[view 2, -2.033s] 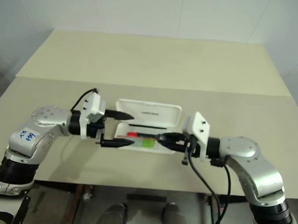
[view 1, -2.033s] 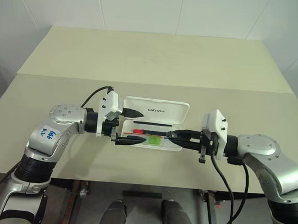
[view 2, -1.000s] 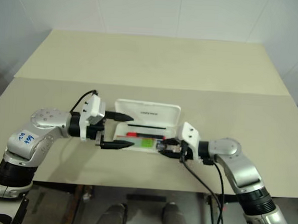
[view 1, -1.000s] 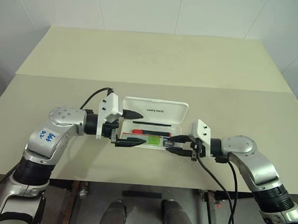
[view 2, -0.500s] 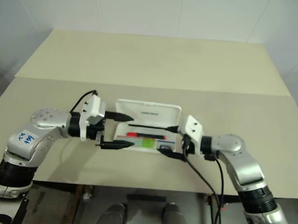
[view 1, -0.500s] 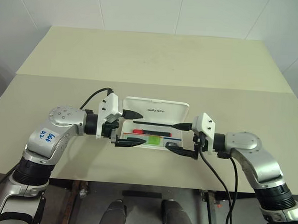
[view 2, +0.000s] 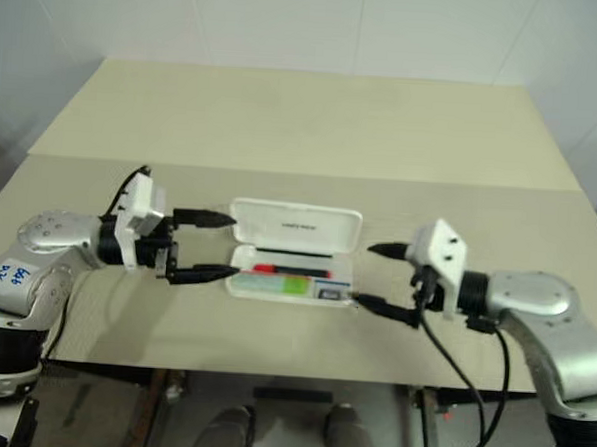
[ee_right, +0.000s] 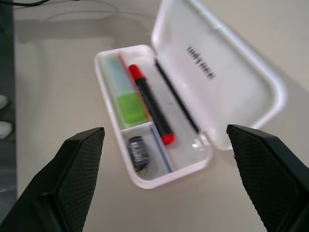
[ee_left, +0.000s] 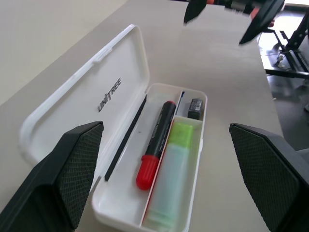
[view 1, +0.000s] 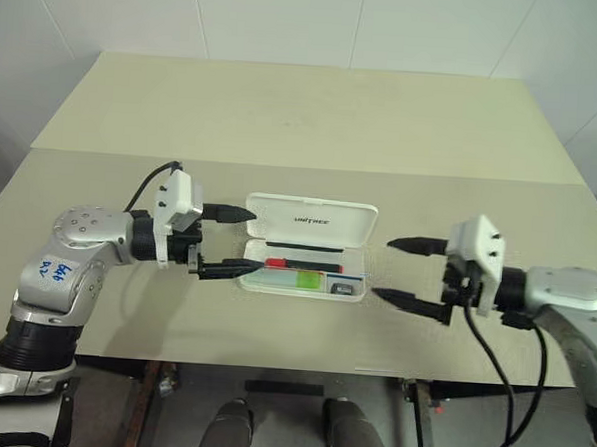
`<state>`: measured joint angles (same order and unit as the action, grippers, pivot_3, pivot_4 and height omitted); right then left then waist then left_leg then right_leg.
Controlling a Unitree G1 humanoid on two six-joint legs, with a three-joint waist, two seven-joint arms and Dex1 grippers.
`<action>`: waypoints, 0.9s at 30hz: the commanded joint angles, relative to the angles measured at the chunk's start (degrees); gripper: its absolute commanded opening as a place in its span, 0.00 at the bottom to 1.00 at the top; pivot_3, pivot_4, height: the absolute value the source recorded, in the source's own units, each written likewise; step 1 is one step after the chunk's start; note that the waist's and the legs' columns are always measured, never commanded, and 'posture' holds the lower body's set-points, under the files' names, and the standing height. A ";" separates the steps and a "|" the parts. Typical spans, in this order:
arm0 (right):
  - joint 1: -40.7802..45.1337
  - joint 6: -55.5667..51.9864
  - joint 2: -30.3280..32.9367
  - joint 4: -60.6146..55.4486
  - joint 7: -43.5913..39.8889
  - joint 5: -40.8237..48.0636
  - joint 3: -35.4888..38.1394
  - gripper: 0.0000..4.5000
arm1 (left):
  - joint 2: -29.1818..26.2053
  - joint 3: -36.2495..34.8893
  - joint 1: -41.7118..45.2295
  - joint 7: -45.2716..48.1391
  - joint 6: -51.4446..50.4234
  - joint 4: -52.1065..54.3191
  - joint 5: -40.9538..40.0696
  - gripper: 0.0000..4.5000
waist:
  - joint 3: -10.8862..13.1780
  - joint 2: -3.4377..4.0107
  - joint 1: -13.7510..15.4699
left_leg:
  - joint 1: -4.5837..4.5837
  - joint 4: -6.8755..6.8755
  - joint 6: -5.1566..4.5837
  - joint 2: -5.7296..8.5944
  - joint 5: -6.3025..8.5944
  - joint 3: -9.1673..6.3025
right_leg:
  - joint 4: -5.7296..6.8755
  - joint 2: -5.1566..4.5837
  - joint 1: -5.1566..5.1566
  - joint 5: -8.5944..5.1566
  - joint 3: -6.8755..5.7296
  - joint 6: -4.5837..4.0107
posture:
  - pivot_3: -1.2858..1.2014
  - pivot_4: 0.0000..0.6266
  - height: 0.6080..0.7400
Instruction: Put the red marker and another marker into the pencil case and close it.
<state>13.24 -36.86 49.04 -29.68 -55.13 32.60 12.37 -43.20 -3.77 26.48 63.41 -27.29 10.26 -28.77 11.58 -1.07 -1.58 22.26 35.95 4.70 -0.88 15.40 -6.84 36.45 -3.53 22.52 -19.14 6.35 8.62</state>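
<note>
So, left gripper [view 1: 230,240] is spread wide, empty, hovering just left of the case [view 1: 308,246]. Case sits mid-table [view 1: 304,124], lid flipped back. Red marker [ee_left: 154,157] and green marker [ee_left: 169,180] lie side by side in the tray. Right gripper [view 1: 408,273] is also spread wide and empty, off the case's right end.
</note>
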 commanded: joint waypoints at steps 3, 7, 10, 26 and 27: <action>-0.69 -2.45 2.10 -3.60 2.65 3.09 5.15 0.98 | -1.17 -1.84 0.94 0.45 3.45 -2.77 0.79 1.00 | 0.00 0.00 -0.07 | -0.01 -0.01 0.00 0.00 0.00 0.00 | 0.00 0.00 0.00 0.00 0.00 0.00 | 0.52 0.24 1.00; -0.32 -1.68 1.93 -4.28 3.75 2.83 4.33 0.98 | -0.97 -2.62 3.26 -0.14 5.46 -7.07 1.46 1.00 | 0.00 0.00 -0.02 | 0.00 0.01 0.00 0.00 0.00 0.00 | 0.00 0.01 0.00 0.00 0.00 0.00 | 0.52 0.24 1.00; -0.15 -1.40 1.76 -4.38 4.30 2.89 3.85 0.98 | -0.95 -3.50 4.92 -0.83 6.30 -9.87 1.47 1.00 | 0.00 0.00 -0.01 | 0.00 0.01 0.00 0.00 0.00 0.01 | 0.00 0.00 0.00 0.00 0.00 0.00 | 0.52 0.24 1.00; 1.11 0.80 0.49 -5.00 6.54 3.37 3.04 1.00 | 1.43 -7.55 8.61 -3.54 6.06 -15.94 -0.99 0.26 | 0.00 0.00 -0.01 | 0.01 -0.01 -0.03 -0.01 0.02 0.00 | -0.02 0.01 0.01 0.00 -0.01 0.00 | 0.52 0.24 1.00; 1.64 0.62 0.10 -5.32 6.74 4.17 3.17 1.00 | 2.08 -7.62 9.48 -4.23 6.09 -16.88 -0.89 0.18 | 0.00 0.00 -0.01 | 0.01 -0.02 -0.03 -0.01 0.02 0.00 | -0.03 0.00 0.01 0.00 -0.01 0.00 | 0.52 0.24 1.00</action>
<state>13.51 -37.34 49.61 -32.68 -49.13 35.17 14.73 -41.39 -10.07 34.00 59.98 -21.31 -5.92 -28.73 11.58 -1.07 -1.59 22.27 35.93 4.67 -0.89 15.41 -6.85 36.42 -3.52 22.53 -19.14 6.34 8.63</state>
